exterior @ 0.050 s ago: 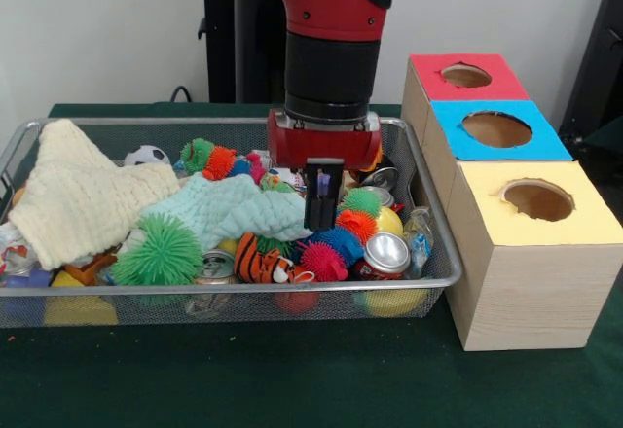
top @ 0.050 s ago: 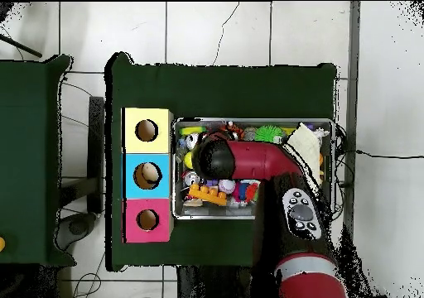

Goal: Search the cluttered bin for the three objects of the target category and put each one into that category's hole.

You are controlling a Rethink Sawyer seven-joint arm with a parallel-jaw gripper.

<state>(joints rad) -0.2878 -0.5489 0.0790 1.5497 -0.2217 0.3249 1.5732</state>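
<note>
With its dark fingers pressed together and empty above the spiky rubber balls point(exterior @ 0.050 s ago: 343, 226) at the right of the wire mesh bin point(exterior @ 0.050 s ago: 440, 280), the gripper point(exterior @ 0.050 s ago: 322, 222) could snag the pale green knitted cloth point(exterior @ 0.050 s ago: 238, 209) just left.

**Arm upright, gripper pointing down**

The red and black arm point(exterior @ 0.050 s ago: 331, 29) comes straight down, wrist vertical. Its gripper point(exterior @ 0.050 s ago: 322, 216) hangs below the red wrist block, dark fingers point(exterior @ 0.050 s ago: 322, 199) pressed together. From overhead, the arm point(top @ 0.050 s ago: 265, 164) bends sideways at the elbow.
</note>
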